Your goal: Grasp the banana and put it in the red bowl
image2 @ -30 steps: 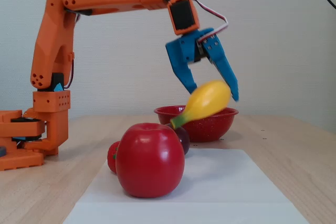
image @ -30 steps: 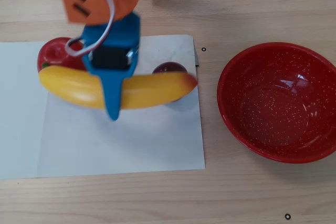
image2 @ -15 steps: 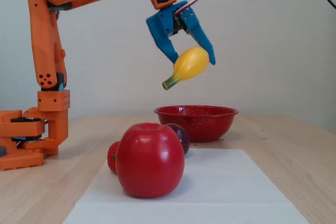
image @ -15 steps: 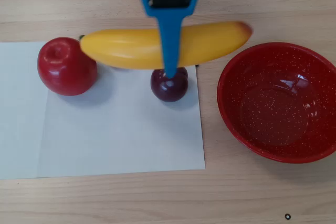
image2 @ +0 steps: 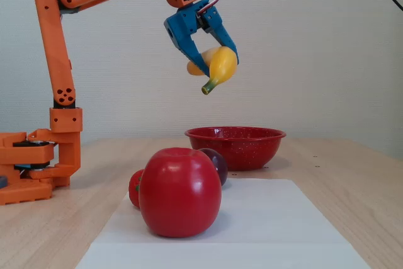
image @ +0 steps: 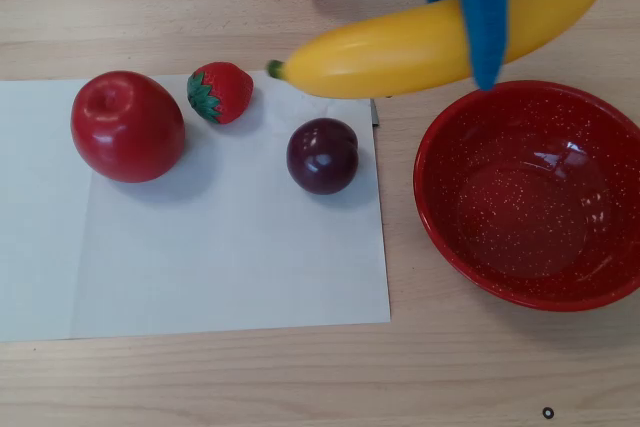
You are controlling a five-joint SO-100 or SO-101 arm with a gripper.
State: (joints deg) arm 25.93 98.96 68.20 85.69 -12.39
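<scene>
Glossy yellow plastic banana (image2: 217,65), probably light, stiff, slippery; clamped mid-length in blue gripper (image2: 214,61), aloft, short of red bowl (image2: 234,146); best gripped near middle

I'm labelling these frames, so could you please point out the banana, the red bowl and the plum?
banana (image: 390,47): overhead view, on its yellow middle, left of the blue gripper finger.
red bowl (image: 440,217): overhead view, on its left inner wall.
plum (image: 322,155): overhead view, on its dark purple top.
</scene>
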